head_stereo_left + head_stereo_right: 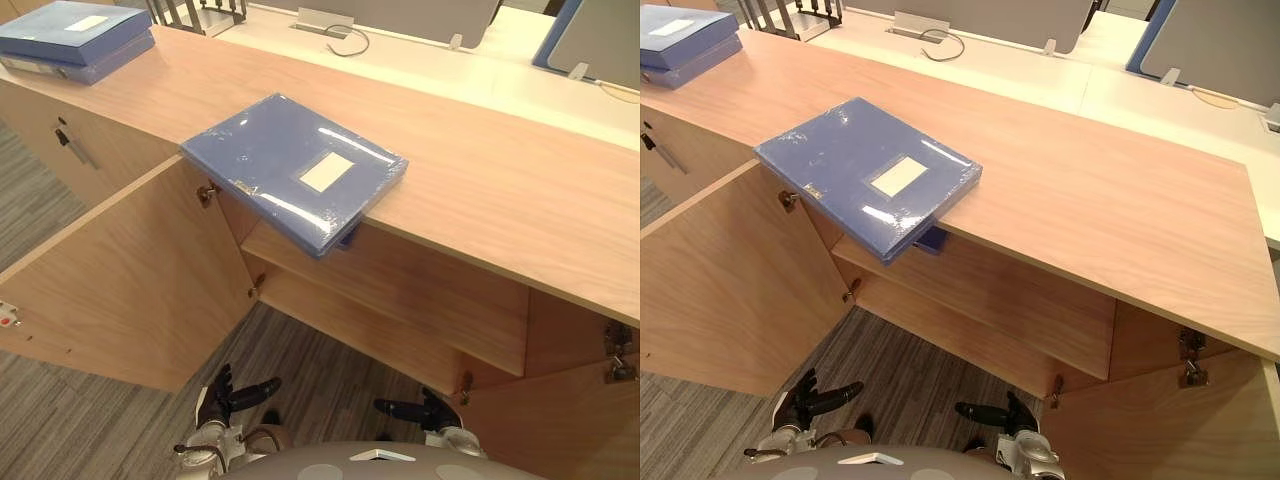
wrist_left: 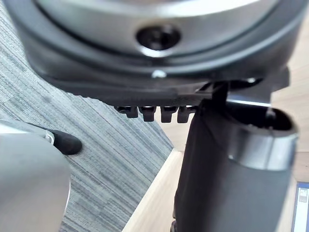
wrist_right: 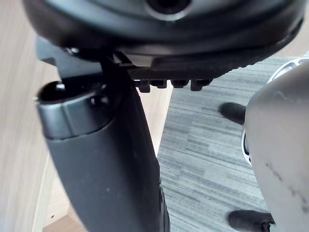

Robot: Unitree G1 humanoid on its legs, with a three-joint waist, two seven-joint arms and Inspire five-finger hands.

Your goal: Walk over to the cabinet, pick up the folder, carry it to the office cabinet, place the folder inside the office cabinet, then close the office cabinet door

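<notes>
- The left hand (image 1: pixel 228 398) and the right hand (image 1: pixel 420 410) are seen lowest and nearest, hanging over the grey carpet (image 1: pixel 320 365) in front of the cabinet. The fingers of both are held loosely straight with the thumbs standing out, and nothing is pinched or held.
- The blue folder (image 1: pixel 290 165) lies flat on the cabinet top (image 1: pixel 500 190), at its front edge. One corner overhangs that edge above the open compartment.
- Below the folder, the inner shelf (image 1: pixel 420 300) is exposed. The left door (image 1: pixel 130 290) is swung wide open, and the right door (image 1: pixel 560 420) is open as well.
- A stack of other blue folders (image 1: pixel 70 40) rests at the top's far left corner, well apart from the task's folder.
- The walk to the cabinet is judged done, and the pick-up is the step in hand, not yet begun.
- For the next move, both hands would have to be raised to the front edge. The overhanging corner is judged the likeliest place to be gripped from above and below.
</notes>
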